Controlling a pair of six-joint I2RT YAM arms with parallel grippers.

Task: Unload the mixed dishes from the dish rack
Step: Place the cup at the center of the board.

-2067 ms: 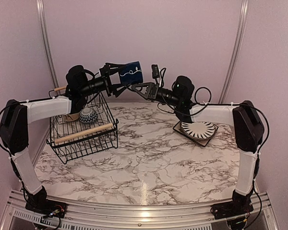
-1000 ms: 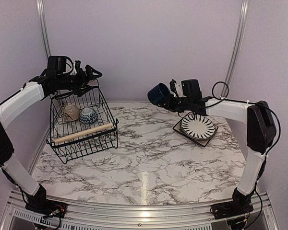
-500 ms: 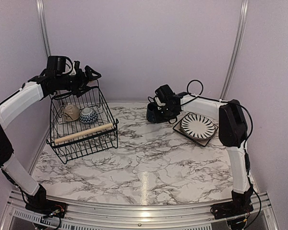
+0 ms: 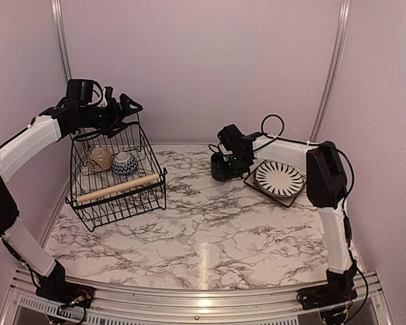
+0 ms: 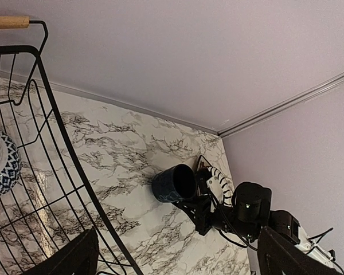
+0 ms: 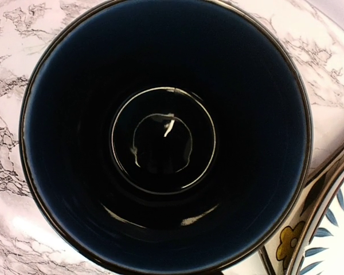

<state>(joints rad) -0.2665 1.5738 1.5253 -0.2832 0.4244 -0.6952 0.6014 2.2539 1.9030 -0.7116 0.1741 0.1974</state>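
Right gripper (image 4: 227, 161) clamped on navy mug (image 5: 172, 183) beside striped plate (image 4: 279, 178) | left gripper (image 4: 126, 108) spread wide above dish rack (image 4: 122, 203)

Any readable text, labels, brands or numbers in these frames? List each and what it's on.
None readable in any view.
mug: plain dark glaze inside, no lettering on the side that shows.
striped plate: stripes only.
patterned bowl: blue-and-white pattern only.
dish rack: no tag or label visible.
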